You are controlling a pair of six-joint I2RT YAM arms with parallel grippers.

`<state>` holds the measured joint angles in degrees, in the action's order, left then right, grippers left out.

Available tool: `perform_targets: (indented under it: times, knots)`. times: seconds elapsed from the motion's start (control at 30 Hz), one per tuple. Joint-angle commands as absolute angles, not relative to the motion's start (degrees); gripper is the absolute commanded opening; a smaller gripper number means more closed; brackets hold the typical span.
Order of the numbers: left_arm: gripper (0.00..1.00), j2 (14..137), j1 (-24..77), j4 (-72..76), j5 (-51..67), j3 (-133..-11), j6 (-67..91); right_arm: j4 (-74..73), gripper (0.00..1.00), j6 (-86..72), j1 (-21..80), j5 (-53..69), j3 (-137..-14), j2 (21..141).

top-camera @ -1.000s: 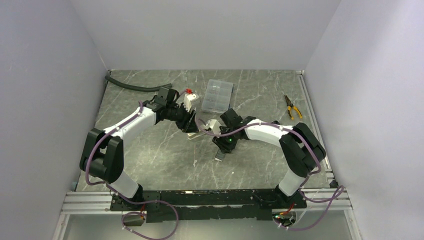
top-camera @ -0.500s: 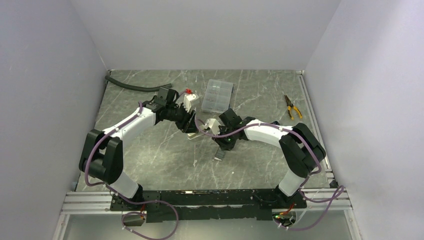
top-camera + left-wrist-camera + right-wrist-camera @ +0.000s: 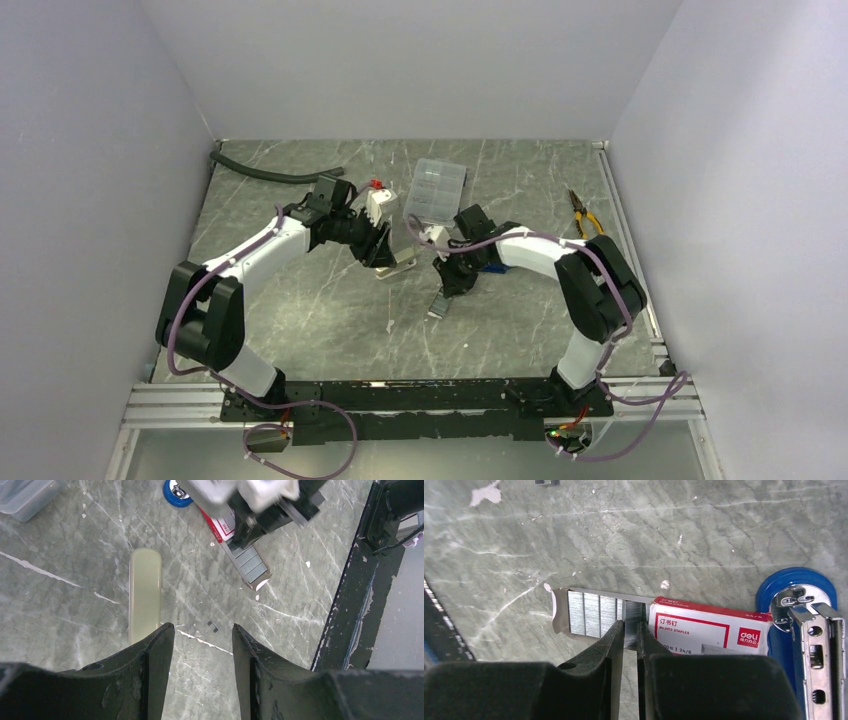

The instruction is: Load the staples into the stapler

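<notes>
Black hose: a black hose is being seen lying along the far left corner of the table.
Left gripper: the left gripper is being held well above the marbled table. Its fingers are being kept apart, with nothing between them.
Cream bar: a flat cream bar is being seen lying on the table just ahead of the left-hand finger. Whether it is being touched cannot be told.
Clear case: a clear case of compartments is being seen lying beyond both grippers.
Staples: the staples are being shown as silvery strips lying side by side in a tray. The tray is being seen drawn partly out of a white box with red edging, on the table between the two arms.
Right gripper: the right gripper is being pointed down at the tray. Its fingers are being pressed almost together on a strip of staples where the tray meets the box.
Stapler: the blue stapler is being seen just beside the far end of the box, with its metal channel being shown over the blue base.
Pliers: yellow-handled pliers are being seen lying well apart, near the table's right edge.
</notes>
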<state>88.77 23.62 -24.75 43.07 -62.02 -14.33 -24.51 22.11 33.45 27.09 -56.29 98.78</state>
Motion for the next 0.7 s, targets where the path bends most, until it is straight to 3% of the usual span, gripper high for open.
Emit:
perform_targets:
  times: [0.0,0.23,0.67]
  knots:
    - [0.51,86.8,23.9,-24.4,43.1,-62.0,-16.4,-27.5,0.12,21.8,28.4,39.2,-59.0,102.4]
    - [0.51,87.0,23.8,-24.3,43.0,-61.8,-16.7,-29.6,0.11,21.5,24.1,49.3,-60.8,105.1]
    - [0.51,87.0,23.8,-24.6,42.9,-61.9,-17.0,-31.8,0.11,22.3,22.8,54.2,-62.6,108.0]
